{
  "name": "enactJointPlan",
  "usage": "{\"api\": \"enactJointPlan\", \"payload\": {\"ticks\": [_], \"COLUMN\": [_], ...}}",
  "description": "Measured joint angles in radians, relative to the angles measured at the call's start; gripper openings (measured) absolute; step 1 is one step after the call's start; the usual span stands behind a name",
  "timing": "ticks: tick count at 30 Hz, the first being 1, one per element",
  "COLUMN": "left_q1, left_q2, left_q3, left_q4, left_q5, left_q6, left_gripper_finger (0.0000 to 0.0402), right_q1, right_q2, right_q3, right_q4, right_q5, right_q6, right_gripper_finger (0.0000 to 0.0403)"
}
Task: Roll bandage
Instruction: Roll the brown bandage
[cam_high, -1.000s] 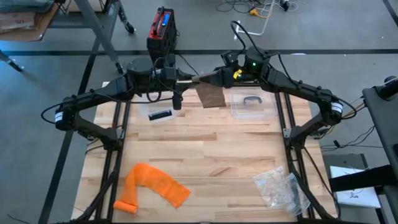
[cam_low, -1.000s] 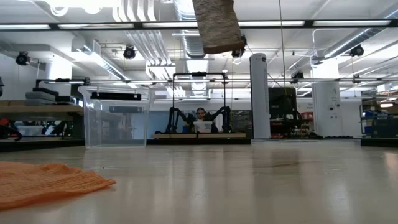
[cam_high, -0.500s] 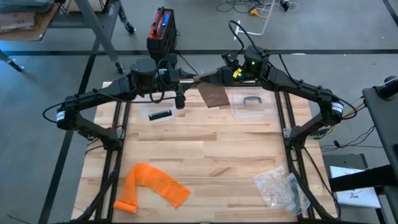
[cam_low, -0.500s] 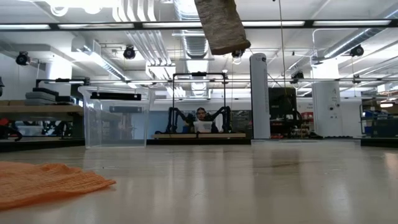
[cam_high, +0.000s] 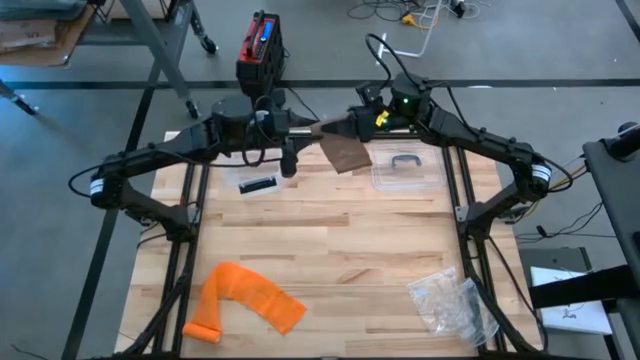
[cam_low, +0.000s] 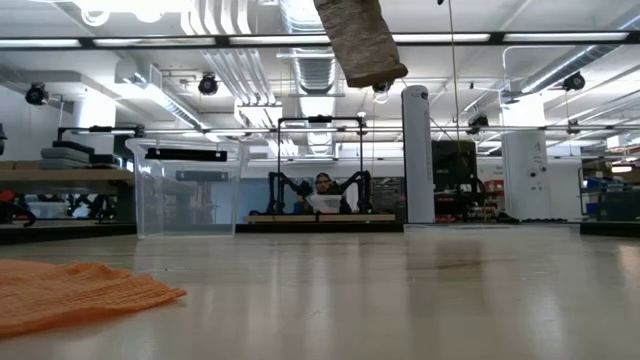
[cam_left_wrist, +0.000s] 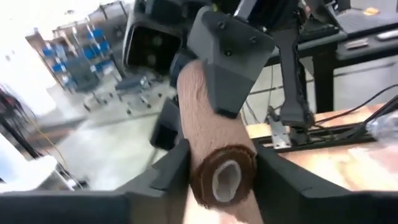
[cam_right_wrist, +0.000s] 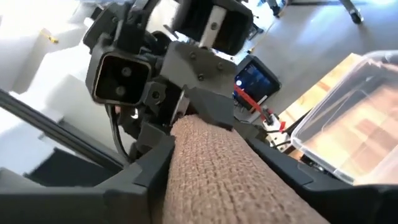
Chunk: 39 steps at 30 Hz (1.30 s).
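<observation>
Bandage (cam_high: 341, 152) clamped between left gripper (cam_left_wrist: 221, 171) and right gripper (cam_right_wrist: 208, 165); loose tail below may unwind if grip slackens.

Overhead, table-level, two close wrist views.

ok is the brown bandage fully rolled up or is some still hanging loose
Partly rolled. The bandage forms a roll held between left gripper and right gripper; a loose tail hangs down.

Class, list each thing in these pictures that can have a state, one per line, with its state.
Brown woven bandage: partly rolled, held in the air, loose end hanging.
Left tool: shut on the bandage roll.
Right tool: shut on the bandage.
Clear plastic box: upright on the table.
Orange mesh cloth: lying crumpled.
</observation>
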Motion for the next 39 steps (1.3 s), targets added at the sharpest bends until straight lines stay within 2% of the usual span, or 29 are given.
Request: {"api": "enactJointPlan", "payload": {"ticks": [5,8,11,18,23,31,35,39], "left_q1": [0.000,0.000,-0.002,0.003,0.009,0.014,0.014,0.014], "left_q2": [-0.060,-0.105,-0.122,-0.089,-0.047,-0.018,-0.018,-0.018], "left_q3": [-0.004,-0.003,-0.016,-0.032,-0.034,-0.034,-0.034,-0.034], "left_q4": [-0.127,-0.174,-0.118,-0.007,0.033,0.040,0.044,0.044], "left_q5": [0.032,0.126,0.199,0.164,0.151,0.150,0.150,0.146], "left_q6": [-0.095,-0.175,-0.275,-0.384,-0.384,-0.321,-0.282,-0.248], "left_gripper_finger": [0.0217,0.0255,0.0283,0.0306,0.0295,0.0261,0.0217,0.0141], "right_q1": [0.000,0.000,0.000,0.018,0.034,0.035,0.035,0.034], "right_q2": [-0.003,-0.001,-0.002,-0.001,-0.001,-0.001,-0.001,-0.001], "right_q3": [0.002,0.002,0.002,0.002,0.002,0.001,0.001,0.001], "right_q4": [0.029,0.023,0.022,0.020,0.005,0.002,0.003,0.004], "right_q5": [-0.058,-0.096,-0.094,-0.072,-0.097,-0.093,-0.089,-0.084], "right_q6": [-0.151,-0.272,-0.405,-0.667,-0.744,-0.730,-0.699,-0.630], "right_gripper_finger": [0.0137,0.0129,0.0127,0.0126,0.0126,0.0126,0.0126,0.0128]}}
